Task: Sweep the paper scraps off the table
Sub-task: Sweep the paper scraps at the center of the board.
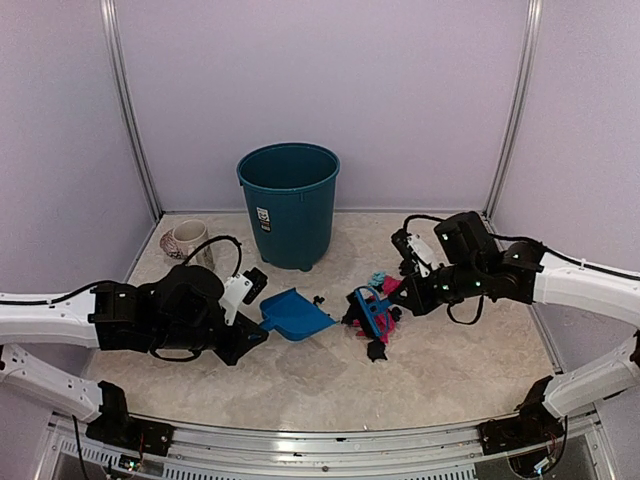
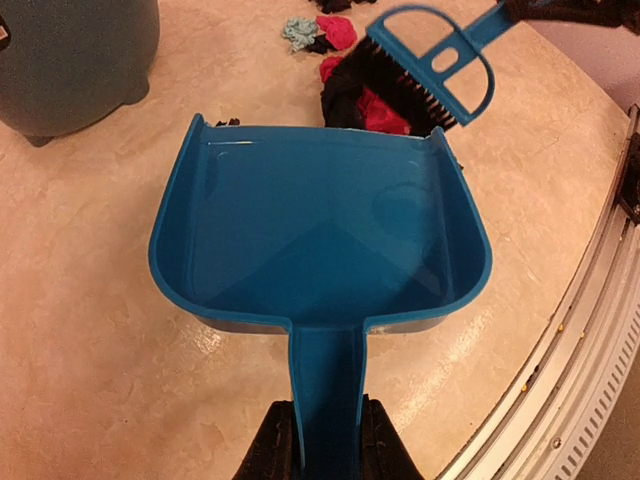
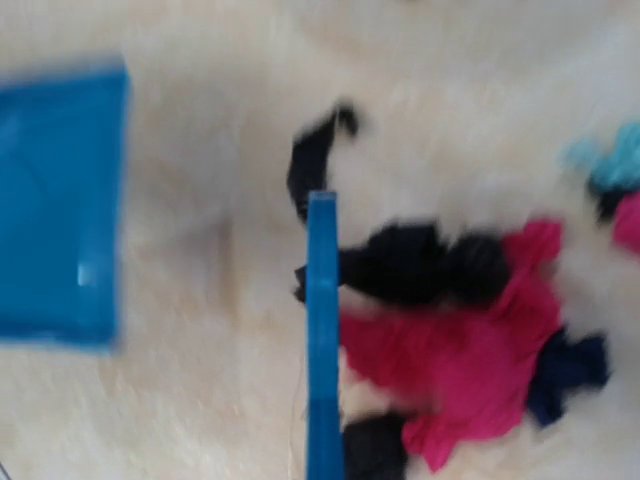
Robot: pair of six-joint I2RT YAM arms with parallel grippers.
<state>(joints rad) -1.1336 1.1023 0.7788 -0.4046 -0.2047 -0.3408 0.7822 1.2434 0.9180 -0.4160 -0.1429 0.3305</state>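
The paper scraps [image 1: 380, 330] lie in a pink, black and dark blue heap at mid-table, with a teal bit [image 1: 377, 279] behind. My left gripper [image 1: 258, 328] is shut on the handle of the blue dustpan [image 1: 296, 314], which is held tilted with its mouth facing the heap. In the left wrist view the gripper [image 2: 322, 440] clamps that handle, and the dustpan [image 2: 320, 220] holds nothing. My right gripper [image 1: 412, 298] is shut on the blue brush [image 1: 374, 312], whose bristles stand in the scraps [image 2: 365, 100]. The right wrist view is blurred: brush [image 3: 322, 330] edge-on, scraps [image 3: 470, 340] to its right, dustpan [image 3: 60, 200] left.
A teal bin [image 1: 288, 200] stands at the back behind the dustpan. A pale mug [image 1: 188, 240] sits at the back left corner. Lilac walls close in the table [image 1: 440, 380], and a metal rail [image 1: 330, 435] runs along its front edge.
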